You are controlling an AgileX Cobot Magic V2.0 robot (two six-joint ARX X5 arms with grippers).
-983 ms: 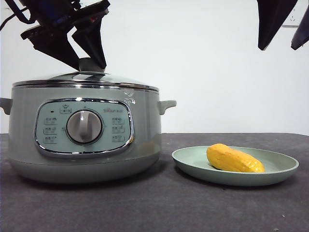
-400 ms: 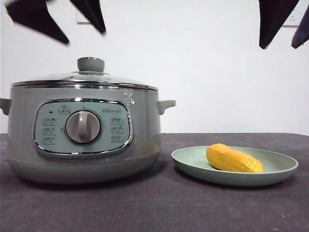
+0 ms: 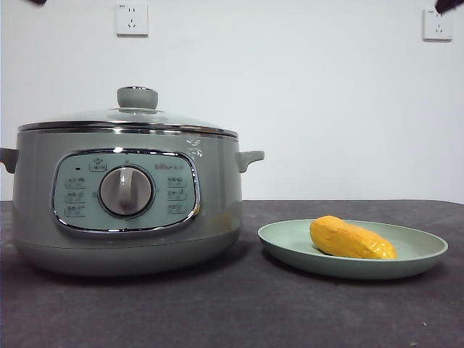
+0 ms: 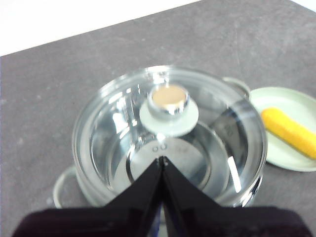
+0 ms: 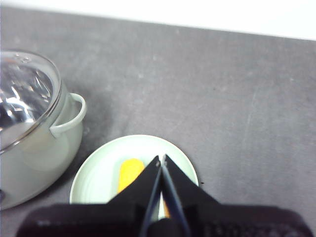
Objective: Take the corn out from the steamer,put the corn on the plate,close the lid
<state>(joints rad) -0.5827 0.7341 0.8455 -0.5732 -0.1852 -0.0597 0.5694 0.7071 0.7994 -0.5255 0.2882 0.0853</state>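
Observation:
The sage-green steamer (image 3: 127,196) stands at the left of the table with the glass lid (image 3: 130,116) resting on its rim and the knob (image 3: 137,97) on top. The orange-yellow corn (image 3: 351,239) lies on the pale-green plate (image 3: 290,239) to the right. My left gripper (image 4: 162,159) is shut and empty, high above the lid (image 4: 168,143). My right gripper (image 5: 161,159) is shut and empty, high above the plate (image 5: 98,182) and the corn (image 5: 129,173). In the front view both arms show only as dark tips at the top corners.
The dark grey table (image 3: 239,312) runs to a white wall with two power sockets (image 3: 131,19). The steamer's side handle (image 3: 249,158) points toward the plate. The left wrist view also shows the plate and corn (image 4: 289,131) beside the pot.
The left gripper has let go of the lid's knob and risen out of the front view. The right arm has also lifted out at the top right. Lid, corn and plate stay still.

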